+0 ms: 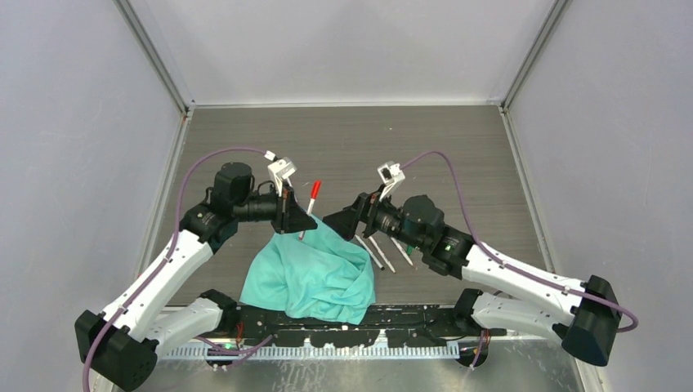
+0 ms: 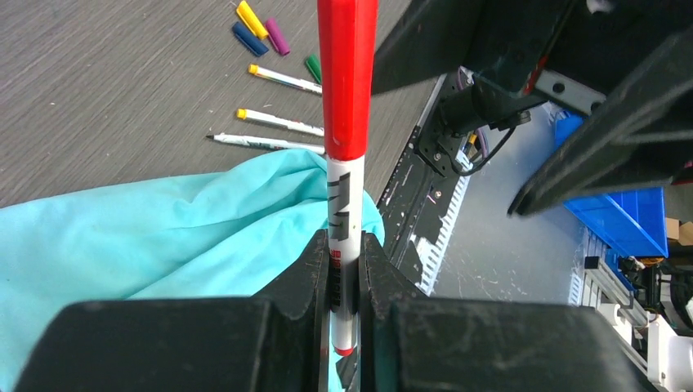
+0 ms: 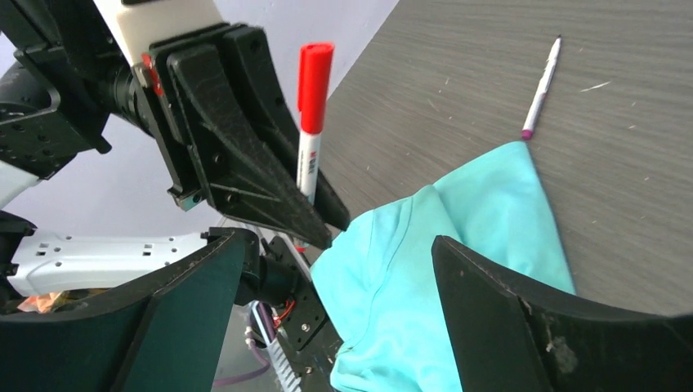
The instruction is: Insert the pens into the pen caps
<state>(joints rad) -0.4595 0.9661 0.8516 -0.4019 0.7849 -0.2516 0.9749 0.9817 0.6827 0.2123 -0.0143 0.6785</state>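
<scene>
the red-capped pen (image 2: 345, 163) stands cap-up, its white barrel clamped in the left gripper (image 2: 343, 253) above the teal cloth (image 1: 315, 273). the right gripper (image 3: 339, 245) hangs just beside it (jaws wide, holding nothing). four uncapped pens (image 2: 282, 122) and four loose caps (image 2: 248, 38) lie on the table (image 2: 106, 90).

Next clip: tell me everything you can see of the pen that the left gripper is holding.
It is a thin marker pen with a white barrel that carries black print. A glossy red cap sits on its upper end and a small red plug closes the lower end; it all looks like plastic. It stands nearly upright, slightly tilted, with its lower barrel clamped between the fingers of the left gripper, over the edge of the teal cloth. Only those fingers visibly touch it; the right gripper is open and apart from it.
</scene>
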